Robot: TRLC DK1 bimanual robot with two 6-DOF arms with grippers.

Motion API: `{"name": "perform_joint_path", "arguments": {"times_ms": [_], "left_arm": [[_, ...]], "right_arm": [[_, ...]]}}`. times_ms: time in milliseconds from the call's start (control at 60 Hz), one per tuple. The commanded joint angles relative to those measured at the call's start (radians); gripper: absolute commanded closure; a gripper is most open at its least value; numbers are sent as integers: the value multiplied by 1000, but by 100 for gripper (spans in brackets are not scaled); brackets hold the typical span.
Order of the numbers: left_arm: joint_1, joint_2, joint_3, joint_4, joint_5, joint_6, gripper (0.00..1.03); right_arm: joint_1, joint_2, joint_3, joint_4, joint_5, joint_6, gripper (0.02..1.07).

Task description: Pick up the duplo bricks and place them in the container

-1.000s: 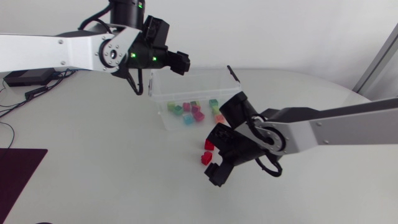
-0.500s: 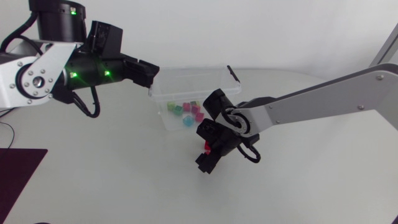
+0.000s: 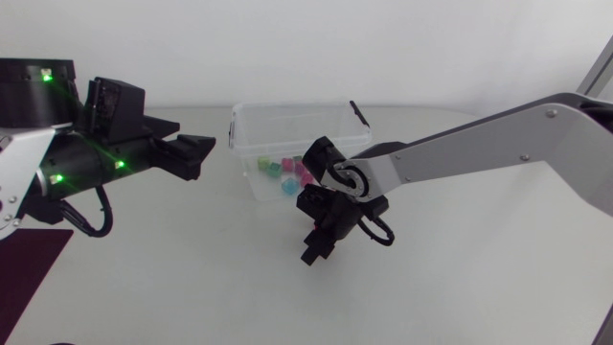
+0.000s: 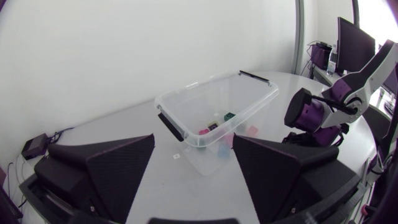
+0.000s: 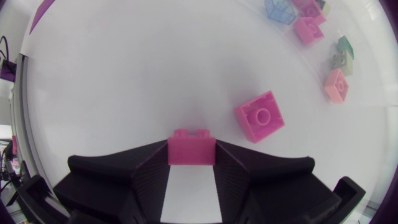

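My right gripper (image 3: 320, 240) is down on the table just in front of the clear plastic container (image 3: 251, 115), shut on a pink-red duplo brick (image 5: 191, 148) held between its fingers. A second pink-red brick (image 5: 259, 116) lies flat on the table just ahead of it; the head view hides both bricks under the gripper. Several coloured bricks (image 3: 283, 172) lie inside the container (image 4: 186, 99). My left gripper (image 3: 196, 153) hangs open and empty above the table, to the left of the container, its fingers (image 4: 118, 165) wide apart.
A dark purple mat (image 3: 27, 264) lies at the table's front left edge. A small black box with cables (image 4: 34, 147) sits at the far left. The container has black clips (image 3: 358, 113) on its ends.
My right gripper has slid left over the two red bricks and shut on one. My left arm has drawn back to the left, away from above the container.
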Motion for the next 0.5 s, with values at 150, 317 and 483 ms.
{"name": "perform_joint_path", "arguments": {"times_ms": [150, 317, 483], "left_arm": [[14, -153, -121, -34, -5, 14, 11], [21, -227, -215, -6, -47, -5, 11], [21, -288, -299, 34, -107, -22, 9]], "right_arm": [[2, -213, 24, -134, 22, -6, 79], [-30, -344, 131, -209, 22, 3, 79], [-68, -354, 240, -192, 22, 36, 79]]}}
